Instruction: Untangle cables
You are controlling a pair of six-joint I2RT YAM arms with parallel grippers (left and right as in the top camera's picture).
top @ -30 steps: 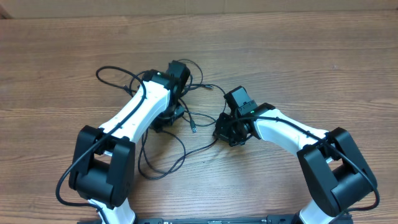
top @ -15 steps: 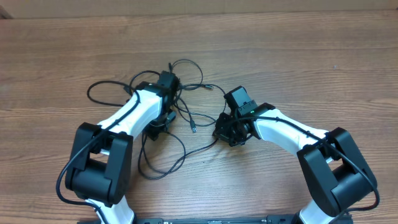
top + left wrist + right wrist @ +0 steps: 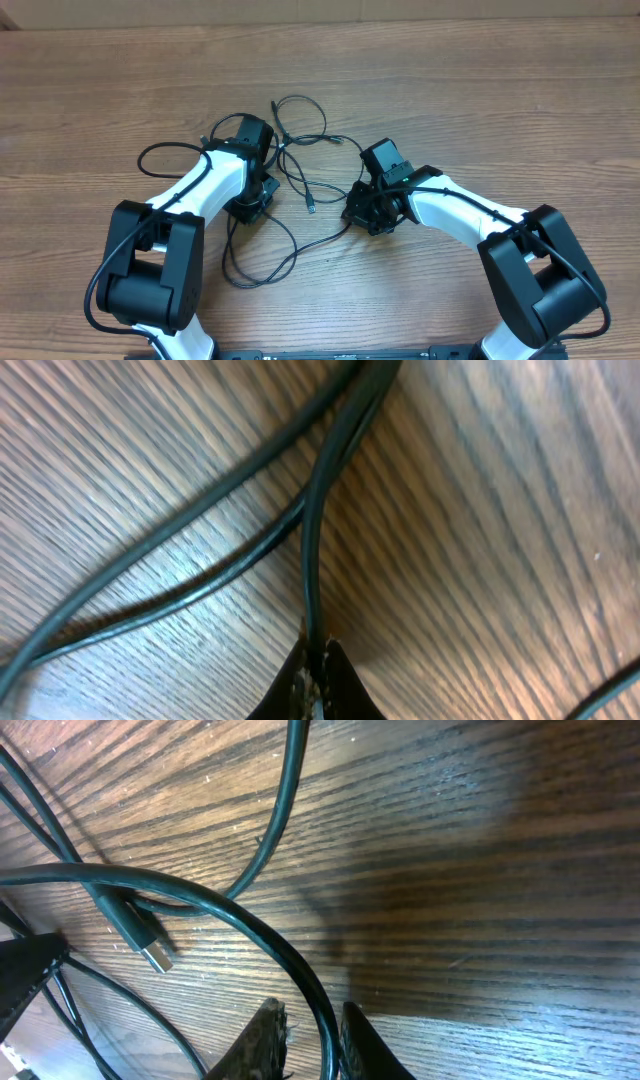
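Thin black cables looping across the wooden table, left pincer pinching one strand, right pincer partly open around another, silver plug near its tips

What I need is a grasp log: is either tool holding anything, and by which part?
The left tool pinches a cable mid-strand. The right tool straddles a curved strand; whether it grips cannot be told.

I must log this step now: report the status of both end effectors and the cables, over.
Left end effector shut on one strand of the cables. Right end effector partly open around another strand. Strands lie crossed; no other obstacle seen.
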